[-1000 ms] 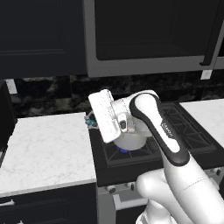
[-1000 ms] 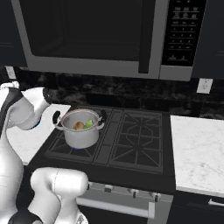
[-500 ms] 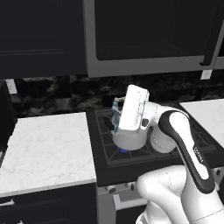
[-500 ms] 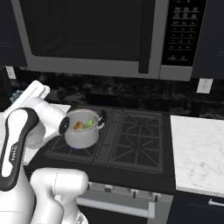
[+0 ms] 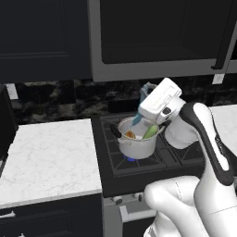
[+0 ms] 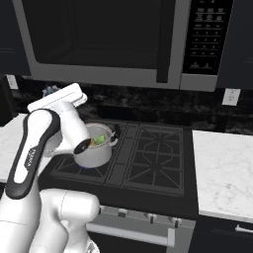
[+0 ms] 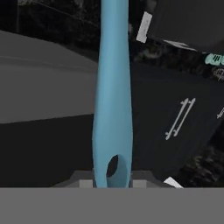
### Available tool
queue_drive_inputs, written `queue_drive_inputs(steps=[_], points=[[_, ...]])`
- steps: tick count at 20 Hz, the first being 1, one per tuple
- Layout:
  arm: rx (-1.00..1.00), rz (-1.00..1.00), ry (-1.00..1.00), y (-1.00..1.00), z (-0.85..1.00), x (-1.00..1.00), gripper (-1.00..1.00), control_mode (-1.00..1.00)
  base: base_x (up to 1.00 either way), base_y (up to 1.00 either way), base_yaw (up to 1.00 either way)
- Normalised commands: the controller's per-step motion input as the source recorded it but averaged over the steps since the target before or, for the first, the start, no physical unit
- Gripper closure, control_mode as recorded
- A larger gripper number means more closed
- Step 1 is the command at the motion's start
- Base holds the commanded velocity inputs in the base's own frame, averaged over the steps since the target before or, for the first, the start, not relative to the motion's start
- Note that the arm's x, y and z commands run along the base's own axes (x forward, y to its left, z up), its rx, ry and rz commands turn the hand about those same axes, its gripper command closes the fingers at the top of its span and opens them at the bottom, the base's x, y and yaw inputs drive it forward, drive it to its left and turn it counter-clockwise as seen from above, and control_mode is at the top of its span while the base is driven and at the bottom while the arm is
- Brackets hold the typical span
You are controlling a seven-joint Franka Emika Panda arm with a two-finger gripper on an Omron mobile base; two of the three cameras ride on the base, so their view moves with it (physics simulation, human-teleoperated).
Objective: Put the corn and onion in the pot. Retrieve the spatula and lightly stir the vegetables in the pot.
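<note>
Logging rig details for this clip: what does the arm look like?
Glossy white rounded arm with a black band along the forearm carrying small white lettering, dark joints, and a boxy white end effector body with a dark round spot on its side. No cables visible.

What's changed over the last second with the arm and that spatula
The gripper, shut on the spatula, has swung from the pot's counter side across to the side toward the middle of the stove, and the blade now dips inside the rim. The pot has stayed on its burner, with the corn and the onion still inside.
</note>
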Motion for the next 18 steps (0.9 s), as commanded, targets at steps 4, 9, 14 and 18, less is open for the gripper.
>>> queue_drive_inputs(steps=[4,9,14,18], points=[[0.00,-0.08,0.00,-0.74,-0.53,0.88,1.00,-1.00,0.00,0.00,0.00],[0.01,-0.06,0.05,-0.39,-0.29,0.85,1.00,-1.00,0.00,0.00,0.00],[0.05,0.00,0.19,-0.15,-0.81,0.60,1.00,-1.00,0.00,0.00,0.00],[0.01,0.00,0.15,-0.02,-0.74,0.42,1.00,-1.00,0.00,0.00,0.00]])
